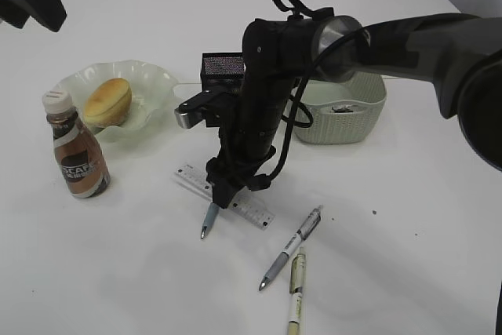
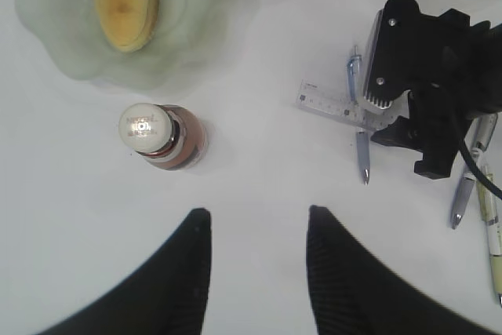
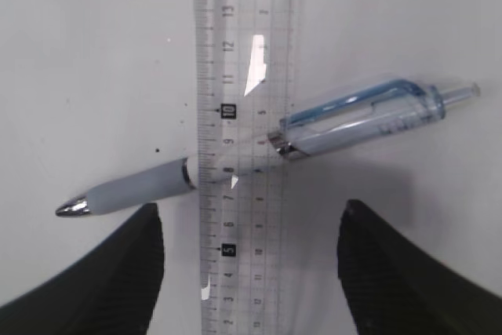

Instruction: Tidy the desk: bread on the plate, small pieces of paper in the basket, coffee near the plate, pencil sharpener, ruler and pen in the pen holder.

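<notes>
Our right gripper (image 3: 249, 272), fingers open, straddles the clear ruler (image 3: 243, 60) lying over a pen (image 3: 314, 135): thin, slippery; pinch its long edges.

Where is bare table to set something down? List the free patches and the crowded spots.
Free: the near-left table, in front of the coffee bottle, and the right side below the basket. Crowded: the centre, where the right gripper hovers over the ruler and pens.

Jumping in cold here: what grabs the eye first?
The right gripper hangs open over a clear ruler lying across a pen, mid-table. At left, bread sits on the plate with the coffee bottle beside it. Two more pens lie loose at front.
</notes>
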Motion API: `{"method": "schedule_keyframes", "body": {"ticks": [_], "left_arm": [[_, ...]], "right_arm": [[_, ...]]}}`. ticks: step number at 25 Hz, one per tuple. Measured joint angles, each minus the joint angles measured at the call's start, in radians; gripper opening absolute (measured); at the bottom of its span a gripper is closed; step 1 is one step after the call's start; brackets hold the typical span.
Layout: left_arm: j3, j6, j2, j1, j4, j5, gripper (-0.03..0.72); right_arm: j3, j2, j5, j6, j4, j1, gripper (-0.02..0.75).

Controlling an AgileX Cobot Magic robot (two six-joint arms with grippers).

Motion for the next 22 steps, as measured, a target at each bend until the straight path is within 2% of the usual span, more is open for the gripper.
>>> {"method": "schedule_keyframes", "body": {"ticks": [22], "left_arm": [[0.0, 0.0, 0.0, 0.0, 0.0, 0.0, 0.304]], "right_arm": [[0.0, 0.017, 0.026, 0.006, -0.011, 0.0, 0.514]]}}
